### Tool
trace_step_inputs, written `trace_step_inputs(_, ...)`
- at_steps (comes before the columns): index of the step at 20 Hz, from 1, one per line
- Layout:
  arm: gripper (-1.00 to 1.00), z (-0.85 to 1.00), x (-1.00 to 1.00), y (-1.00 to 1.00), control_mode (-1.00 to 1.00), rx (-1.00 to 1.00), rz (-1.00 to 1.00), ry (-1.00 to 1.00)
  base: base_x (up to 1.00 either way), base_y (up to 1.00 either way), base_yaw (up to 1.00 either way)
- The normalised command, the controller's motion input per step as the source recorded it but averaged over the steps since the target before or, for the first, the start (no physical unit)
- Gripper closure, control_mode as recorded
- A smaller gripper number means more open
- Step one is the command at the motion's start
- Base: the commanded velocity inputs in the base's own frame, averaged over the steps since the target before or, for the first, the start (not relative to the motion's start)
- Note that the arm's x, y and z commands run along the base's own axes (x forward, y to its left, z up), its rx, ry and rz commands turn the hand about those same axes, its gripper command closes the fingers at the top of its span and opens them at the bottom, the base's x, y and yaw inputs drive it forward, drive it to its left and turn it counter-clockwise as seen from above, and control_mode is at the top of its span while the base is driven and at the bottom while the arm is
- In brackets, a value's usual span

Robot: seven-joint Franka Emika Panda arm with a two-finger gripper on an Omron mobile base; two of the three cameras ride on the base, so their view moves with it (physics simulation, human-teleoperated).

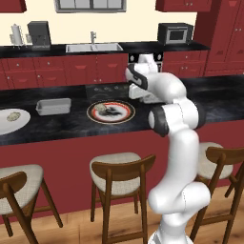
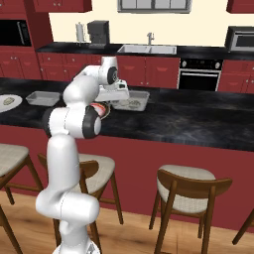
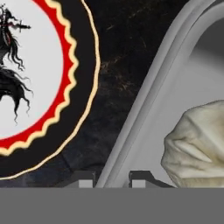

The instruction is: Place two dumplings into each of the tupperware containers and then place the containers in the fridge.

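My gripper [image 3: 113, 180] is open over the near rim of a pale grey tupperware container [image 3: 144, 105], one fingertip on each side of the wall. A crimped dumpling [image 3: 197, 144] lies inside it. In the right base view this container [image 2: 138, 101] sits on the dark counter under my hand. The second tupperware container [image 1: 53, 106] stands apart to the left. A dumpling [image 1: 101, 108] rests on the red-rimmed plate [image 1: 121, 114], and another dumpling [image 1: 14, 116] lies on the white plate [image 1: 5, 125]. The fridge is out of view.
Wooden stools [image 1: 119, 174] line the front of the island counter [image 2: 198, 119]. Behind are the sink [image 1: 94, 47], a microwave [image 1: 175, 33], a black oven [image 2: 199, 74] and red cabinets [image 1: 228, 38].
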Motion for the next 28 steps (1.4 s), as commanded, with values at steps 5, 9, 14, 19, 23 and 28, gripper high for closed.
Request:
trace_step_inputs(5,1.00,0.36,-1.00,-0.12,-1.00,-0.05,0.43,0.00,0.00,0.00,0.00)
trace_step_inputs(9,1.00,0.27,-1.00,-0.03,-1.00,0.00,0.47,0.00,0.00,0.00,0.00)
trace_step_inputs(14,1.00,0.52,-1.00,-0.08,-1.00,0.06,0.32,0.07,0.00,0.00,0.00)
trace_step_inputs(19,1.00,0.15,-1.00,-0.05,-1.00,0.12,0.20,0.19,0.00,0.00,0.00)
trace_step_inputs(23,1.00,0.02,-1.00,-0.01,-1.00,0.02,0.25,0.08,0.00,0.00,0.00)
trace_step_inputs(28,1.00,0.00,-0.80,0.00,-1.00,-0.06,0.46,-0.09,0.00,0.00,0.00)
